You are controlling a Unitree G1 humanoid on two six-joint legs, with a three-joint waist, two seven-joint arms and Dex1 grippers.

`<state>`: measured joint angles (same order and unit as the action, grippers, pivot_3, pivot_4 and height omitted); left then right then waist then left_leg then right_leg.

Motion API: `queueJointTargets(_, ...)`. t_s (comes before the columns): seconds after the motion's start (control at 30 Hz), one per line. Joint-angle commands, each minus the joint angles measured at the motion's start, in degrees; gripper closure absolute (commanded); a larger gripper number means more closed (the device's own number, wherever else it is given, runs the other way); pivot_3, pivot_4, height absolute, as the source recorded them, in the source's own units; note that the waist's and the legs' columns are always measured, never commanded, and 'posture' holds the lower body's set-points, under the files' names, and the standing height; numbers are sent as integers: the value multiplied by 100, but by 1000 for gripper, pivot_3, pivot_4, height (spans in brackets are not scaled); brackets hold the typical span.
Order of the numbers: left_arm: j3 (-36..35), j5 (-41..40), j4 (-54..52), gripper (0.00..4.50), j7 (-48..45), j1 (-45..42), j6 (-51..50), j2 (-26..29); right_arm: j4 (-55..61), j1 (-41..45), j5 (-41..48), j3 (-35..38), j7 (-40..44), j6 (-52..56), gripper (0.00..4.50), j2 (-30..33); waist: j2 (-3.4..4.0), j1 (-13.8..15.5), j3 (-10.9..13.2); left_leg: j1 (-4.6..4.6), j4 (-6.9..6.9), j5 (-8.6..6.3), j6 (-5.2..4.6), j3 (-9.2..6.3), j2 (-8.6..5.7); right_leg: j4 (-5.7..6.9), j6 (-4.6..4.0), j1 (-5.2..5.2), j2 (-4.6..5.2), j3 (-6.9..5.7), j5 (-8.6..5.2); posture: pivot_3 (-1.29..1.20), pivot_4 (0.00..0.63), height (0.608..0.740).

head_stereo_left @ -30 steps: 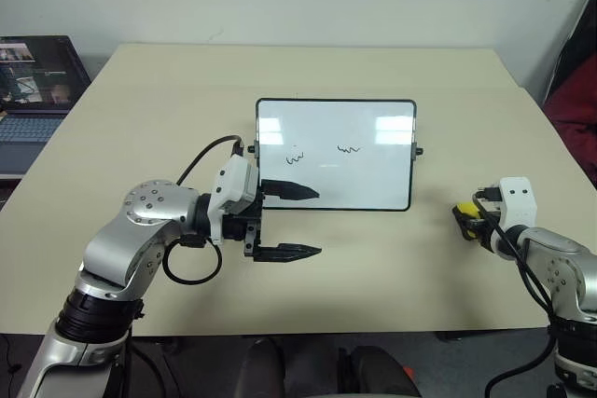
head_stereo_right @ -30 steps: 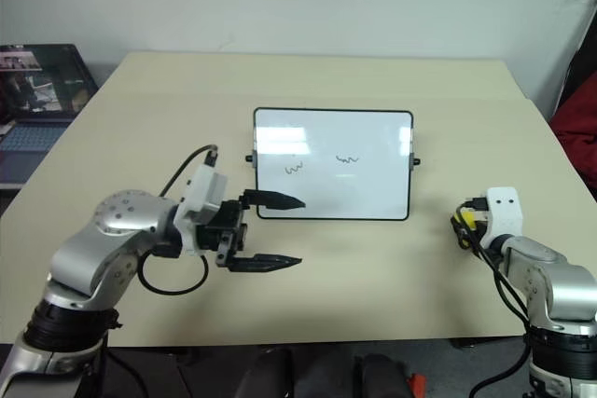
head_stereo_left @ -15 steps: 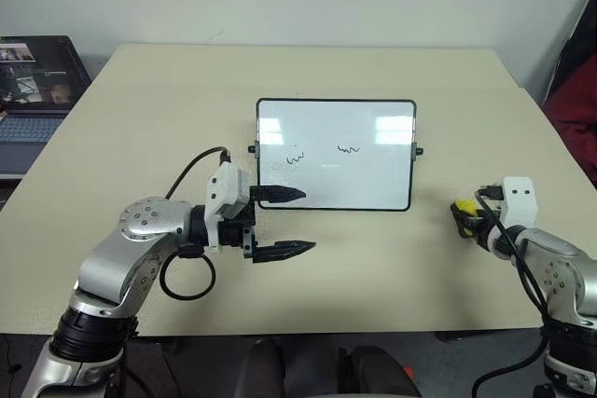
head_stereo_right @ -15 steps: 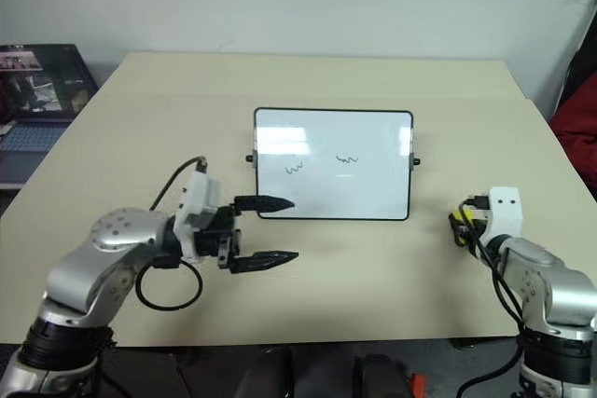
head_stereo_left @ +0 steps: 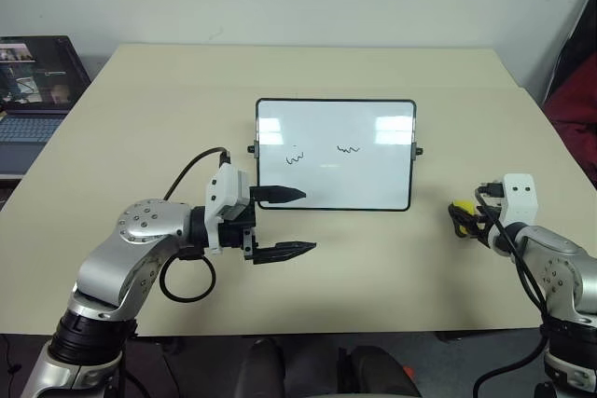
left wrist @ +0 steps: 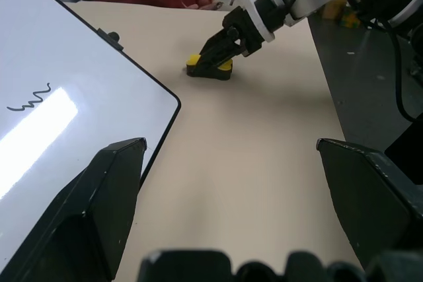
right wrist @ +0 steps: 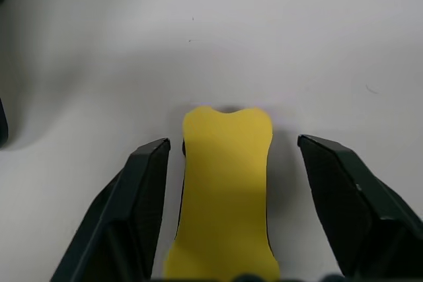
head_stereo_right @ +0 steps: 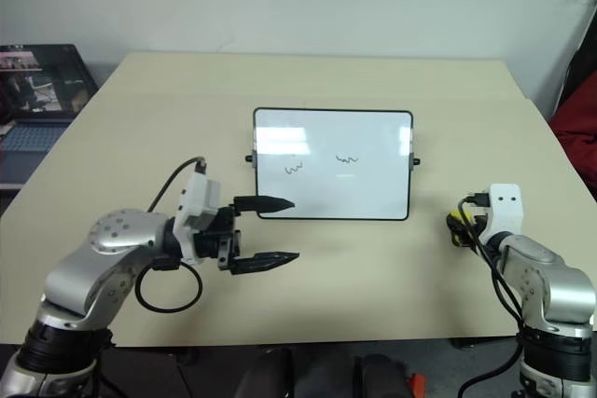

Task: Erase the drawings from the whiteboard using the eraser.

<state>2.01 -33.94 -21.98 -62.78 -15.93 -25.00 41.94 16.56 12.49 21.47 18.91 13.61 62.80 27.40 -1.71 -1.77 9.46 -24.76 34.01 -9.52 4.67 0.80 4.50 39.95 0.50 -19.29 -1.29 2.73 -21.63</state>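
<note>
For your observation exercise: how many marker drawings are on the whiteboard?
2. One squiggle sits left of centre on the whiteboard; the other squiggle sits near the centre, slightly higher.

yellow eraser point(right wrist: 225, 189), between spread jaws

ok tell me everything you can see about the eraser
The eraser is a small bright yellow block with a dark underside and slightly pinched long sides, like a shallow bone shape. It lies flat on the beige table, to the right of the whiteboard and apart from it. The right gripper straddles it with open jaws, a gap showing between each finger and the eraser, so nothing grips it.
</note>
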Motion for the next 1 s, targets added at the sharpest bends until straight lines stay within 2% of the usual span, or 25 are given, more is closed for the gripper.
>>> queueJointTargets(0.03, -123, -156, -279, 0, -184, -80, 62, 87, 90, 87, -7, 68, 4, -116, 1255, 64, 0, 0, 0, 0, 0, 0, 0, 0, 0, 0, 0, 0, 0, 0, 0, 0, 150, 740)
queueJointTargets(0.37, -70, -66, -206, 0, -249, -215, 83, 78, 35, 74, -8, 118, -25, -123, 1255, 49, 1, 0, 0, 0, 0, 0, 0, 0, 0, 0, 1, 0, 0, 0, 0, 0, 150, 740)
queueJointTargets(0.43, -65, -53, -200, 0, -242, -214, 83, 75, 20, 81, 7, 121, -22, -119, 1800, 33, 1, 0, 0, 0, 0, 0, 0, 0, 0, 0, 1, 0, 0, 1, 0, 0, 150, 740)
queueJointTargets(0.57, -80, -36, -207, 0, -197, -184, 63, 76, 22, 81, 2, 93, -24, -148, 3197, 16, 1, 0, 0, 0, 0, 0, 0, 0, 0, 0, 1, 0, 0, 0, 0, 0, 150, 740)
queueJointTargets(0.6, -88, -25, -212, 0, -177, -165, 64, 78, 27, 78, 13, 93, -19, -143, 3360, 8, 1, 0, 0, 0, 0, 0, 0, 0, 0, 0, 1, 0, 0, 0, 0, 0, 150, 740)
queueJointTargets(0.77, -147, 7, -223, 0, -26, -107, 41, 66, 60, 77, 33, 88, -24, -158, 3370, -38, 1, -1, 0, 0, 0, 0, 0, 0, 0, 0, 1, 0, 0, 0, 0, 0, 150, 740)
queueJointTargets(1.0, -798, 427, -163, 0, 1321, 312, 74, -198, 1208, 27, 320, 103, 224, -180, 3371, 63, 10, -9, 6, 0, -1, 0, 0, 0, 4, 0, 1, -3, 0, 3, -1, 0, 150, 740)
